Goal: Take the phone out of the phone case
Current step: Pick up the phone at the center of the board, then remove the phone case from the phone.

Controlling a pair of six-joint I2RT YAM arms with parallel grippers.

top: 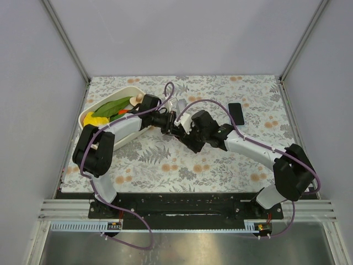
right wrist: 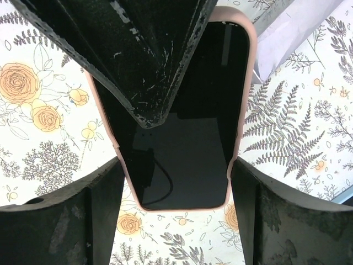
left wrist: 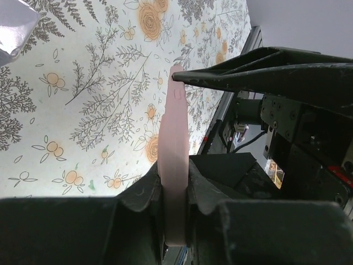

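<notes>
A: Where is the phone case (left wrist: 174, 132) sitting?
B: It is hanging above the flowered surface (left wrist: 83, 110), between both arms. The left end effector (left wrist: 175, 201) is pinching its pink edge narrowly; the right end effector (right wrist: 175, 182) is straddling its width, fingers pressing both sides.

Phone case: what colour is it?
The phone case is plain pale pink; it shows best edge-on in the left wrist view.
</notes>
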